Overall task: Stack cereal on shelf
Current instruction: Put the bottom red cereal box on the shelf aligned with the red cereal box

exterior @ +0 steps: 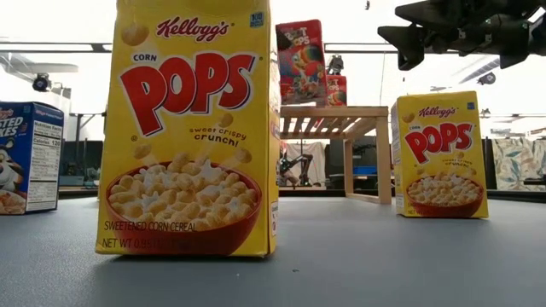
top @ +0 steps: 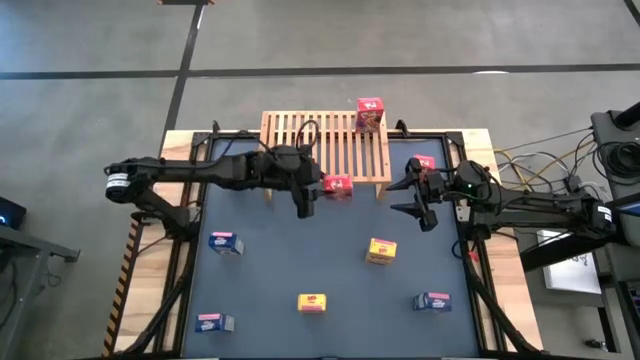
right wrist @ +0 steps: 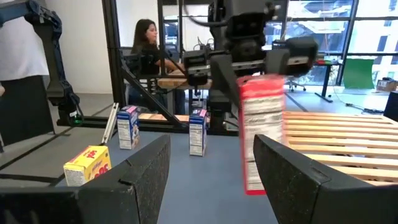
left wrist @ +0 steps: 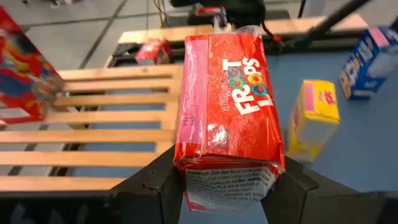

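Grey floor surrounds the dark table from above: the left gripper clamps a red box at the rack's six o'clock edge, likely ready to lift on. Another red box already stands at its one o'clock corner. The right gripper waits at three o'clock, jaws apart, empty.

Table level: a yellow box looms close.

Left wrist: fingers pinch the box's end, keeping its length beside the slats.

Right wrist: nothing between its fingers.

Dark table – shelf, scattered cereal boxes
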